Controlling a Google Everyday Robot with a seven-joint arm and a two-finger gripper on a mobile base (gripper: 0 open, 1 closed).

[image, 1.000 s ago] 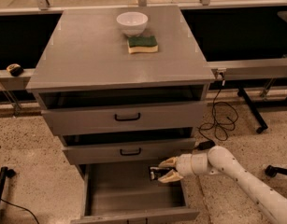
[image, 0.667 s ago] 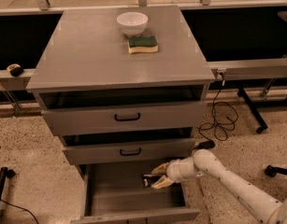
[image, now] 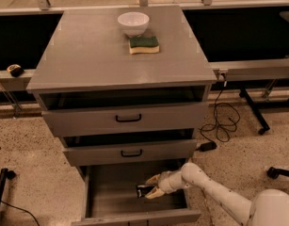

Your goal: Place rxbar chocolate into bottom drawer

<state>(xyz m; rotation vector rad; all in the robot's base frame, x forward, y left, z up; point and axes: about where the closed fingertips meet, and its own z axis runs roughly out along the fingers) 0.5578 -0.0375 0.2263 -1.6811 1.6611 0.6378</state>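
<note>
The claw (image: 150,187) reaches from the right into the open bottom drawer (image: 111,192), its 2 fingers pinching the rxbar chocolate (image: 142,190) by one end. The bar hangs low over the grey floor near the drawer's middle; I cannot tell whether it touches. On the bench (image: 87,55) a white bowl (image: 133,22) stands just beside a sponge (image: 144,44).

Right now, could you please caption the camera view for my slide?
The tool holds the rxbar chocolate inside the open bottom drawer; bowl and sponge sit on the cabinet top.
</note>
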